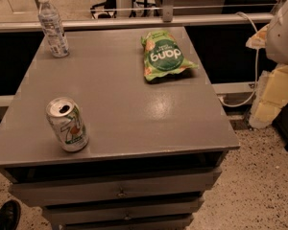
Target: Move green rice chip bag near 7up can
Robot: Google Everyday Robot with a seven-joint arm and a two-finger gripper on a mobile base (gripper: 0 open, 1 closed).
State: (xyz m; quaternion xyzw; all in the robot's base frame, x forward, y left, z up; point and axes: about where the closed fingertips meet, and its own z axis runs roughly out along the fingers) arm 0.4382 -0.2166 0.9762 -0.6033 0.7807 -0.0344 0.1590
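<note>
Green rice chip bag [165, 56] lies flat at the far right of the bench [129, 114], untouched. The 7up can [67, 124] stands upright near the front left, well apart. We're not yet at the approach, I'd say. The gripper is in view, jaws released. A white robot shell [285, 30] also shows at right. Next: reach over, pinch the crinkly bag, carry it beside the can.

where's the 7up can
Camera view: the 7up can stands at the table's front-left, diagonally opposite the green rice chip bag; the gripper is in view at right.
</note>
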